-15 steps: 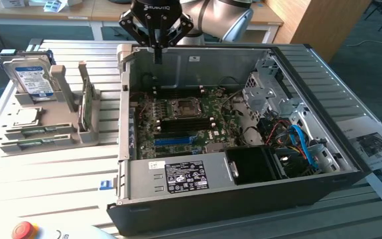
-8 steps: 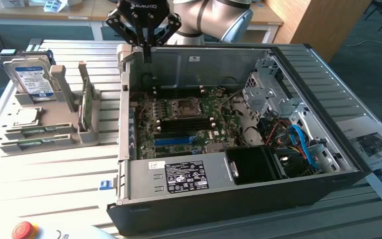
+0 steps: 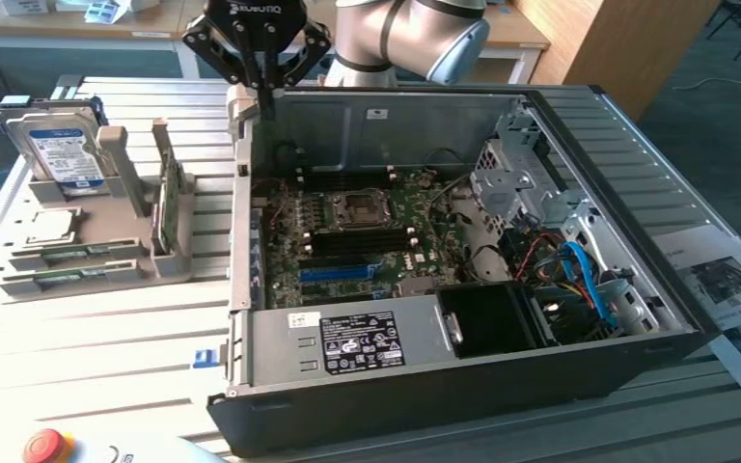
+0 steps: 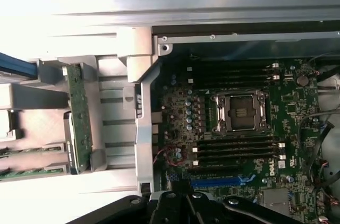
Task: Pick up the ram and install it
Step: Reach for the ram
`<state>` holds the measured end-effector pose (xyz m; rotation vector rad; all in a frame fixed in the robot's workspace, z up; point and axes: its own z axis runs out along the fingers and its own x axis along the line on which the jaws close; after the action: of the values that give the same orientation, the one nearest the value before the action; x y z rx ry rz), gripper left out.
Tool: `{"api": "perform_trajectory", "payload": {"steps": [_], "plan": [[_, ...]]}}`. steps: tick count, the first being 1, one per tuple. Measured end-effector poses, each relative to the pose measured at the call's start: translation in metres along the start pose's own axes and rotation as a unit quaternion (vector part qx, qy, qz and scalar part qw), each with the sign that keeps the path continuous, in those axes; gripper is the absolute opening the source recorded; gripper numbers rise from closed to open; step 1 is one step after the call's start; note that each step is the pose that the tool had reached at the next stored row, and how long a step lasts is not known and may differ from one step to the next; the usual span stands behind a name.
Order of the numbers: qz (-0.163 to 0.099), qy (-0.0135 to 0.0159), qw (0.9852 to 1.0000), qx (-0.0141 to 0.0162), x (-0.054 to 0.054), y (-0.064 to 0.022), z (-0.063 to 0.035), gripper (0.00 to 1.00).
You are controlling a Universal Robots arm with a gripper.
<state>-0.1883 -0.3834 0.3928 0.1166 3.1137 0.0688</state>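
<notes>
The ram [image 3: 169,200] is a thin green stick standing on edge in a slot of the grey holder [image 3: 113,265], to the exterior view's left of the open computer case [image 3: 628,183]. The wrist view shows the ram [image 4: 79,123] from above, upright in the same holder. My gripper [image 3: 266,95] hangs shut and holds nothing, above the case's back corner on the exterior view's left, higher than the ram and apart from it. In the wrist view the gripper [image 4: 180,197] sits over the motherboard [image 4: 287,107] near its black memory slots [image 4: 236,149].
A silver hard drive [image 3: 62,145] with a blue label stands at the holder's far end. A small square processor chip [image 3: 51,227] lies nearer, and two green ram sticks stand on edge in low slots there. Cables [image 3: 583,275] and a drive cage fill the case's right. A red stop button [image 3: 46,446] sits at the front.
</notes>
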Motion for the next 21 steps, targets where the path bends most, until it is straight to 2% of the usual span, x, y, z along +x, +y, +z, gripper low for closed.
{"api": "perform_trajectory", "payload": {"steps": [21], "plan": [[0.000, 0.0000, 1.0000, 0.0000, 0.052, 0.0063, -0.0009, 0.11]]}}
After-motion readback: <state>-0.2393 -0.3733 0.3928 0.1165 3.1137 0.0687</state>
